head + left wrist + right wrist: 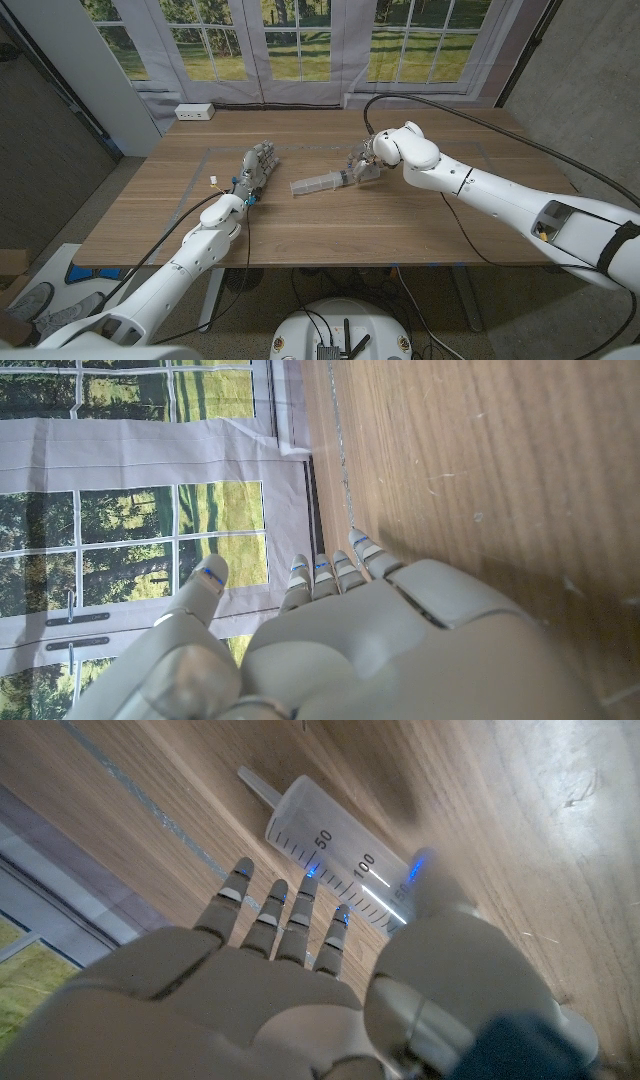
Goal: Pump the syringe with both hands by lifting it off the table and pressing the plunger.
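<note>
- On the wooden table (330, 225), near the middle, the syringe (322, 183) lies flat on its side, tip pointing toward my right, barrel under my right hand (366, 160).
- My right hand is hovering over the barrel. From the right wrist view, the fingers (285, 915) are straight and slightly apart over the wood, with the thumb reaching across the barrel's printed scale. I can't tell whether anything is actually touching the syringe (340, 845); nothing is closed around it.
- My left hand (255, 170) hovers above the table well apart from the syringe tip. In its wrist view the fingers (330, 572) lie side by side, thumb held off to one side, holding nothing.
- I judge this to be the first step: securing a grasp before any lift. No pumping has begun, since the syringe rests on the wood.
- Next I would need to close the right fingers and thumb round the barrel, lift it clear, then bring the left hand across to take the barrel or plunger.
- A smooth round barrel may roll away as the fingers close.
</note>
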